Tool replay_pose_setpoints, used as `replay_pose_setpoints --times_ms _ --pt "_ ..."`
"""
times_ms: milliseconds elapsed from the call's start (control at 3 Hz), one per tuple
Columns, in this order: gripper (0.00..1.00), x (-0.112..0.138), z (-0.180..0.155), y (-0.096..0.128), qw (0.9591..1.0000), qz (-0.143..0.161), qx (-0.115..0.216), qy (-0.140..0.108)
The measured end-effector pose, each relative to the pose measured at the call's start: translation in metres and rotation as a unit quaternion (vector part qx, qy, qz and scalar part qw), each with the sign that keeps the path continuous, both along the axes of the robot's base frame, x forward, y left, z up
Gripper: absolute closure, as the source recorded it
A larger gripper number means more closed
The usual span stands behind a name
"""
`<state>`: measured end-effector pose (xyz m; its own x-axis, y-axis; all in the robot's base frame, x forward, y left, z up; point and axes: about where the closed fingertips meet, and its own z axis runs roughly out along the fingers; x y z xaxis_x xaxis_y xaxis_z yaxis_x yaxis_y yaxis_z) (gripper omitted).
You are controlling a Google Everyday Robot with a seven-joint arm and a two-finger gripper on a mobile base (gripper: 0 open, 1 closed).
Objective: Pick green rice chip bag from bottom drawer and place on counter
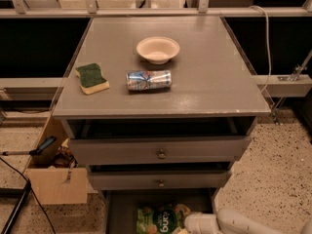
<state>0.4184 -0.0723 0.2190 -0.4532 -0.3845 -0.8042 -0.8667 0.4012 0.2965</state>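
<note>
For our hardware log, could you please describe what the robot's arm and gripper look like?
The arm is smooth off-white, made of rounded tubular segments; no cables or markings show. The gripper, at the bottom edge at the bottom drawer beside the green rice chip bag, shows as a pale cylindrical wrist with two open tan fingers.

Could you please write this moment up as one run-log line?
phase: reach | gripper: in bottom drawer, at right side of chip bag | counter: bag not yet placed

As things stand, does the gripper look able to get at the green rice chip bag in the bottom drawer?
Likely yes. The bottom drawer is pulled out, nothing covers the green rice chip bag, and the gripper sits right beside the bag's right edge, over the drawer.
</note>
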Motion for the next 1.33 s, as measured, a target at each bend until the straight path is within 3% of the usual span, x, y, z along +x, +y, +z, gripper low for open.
replay_pose_setpoints --times_ms 333,667,1000,1333 --pt "0.00 0.006 0.001 0.001 0.9999 -0.003 -0.006 -0.014" --pt "0.00 0.013 0.007 -0.004 0.9988 -0.006 -0.021 -0.045" --pt "0.00 0.022 0.011 -0.013 0.9941 0.003 -0.058 -0.092" --pt "0.00 0.021 0.012 -0.011 0.9934 0.005 -0.062 -0.097"
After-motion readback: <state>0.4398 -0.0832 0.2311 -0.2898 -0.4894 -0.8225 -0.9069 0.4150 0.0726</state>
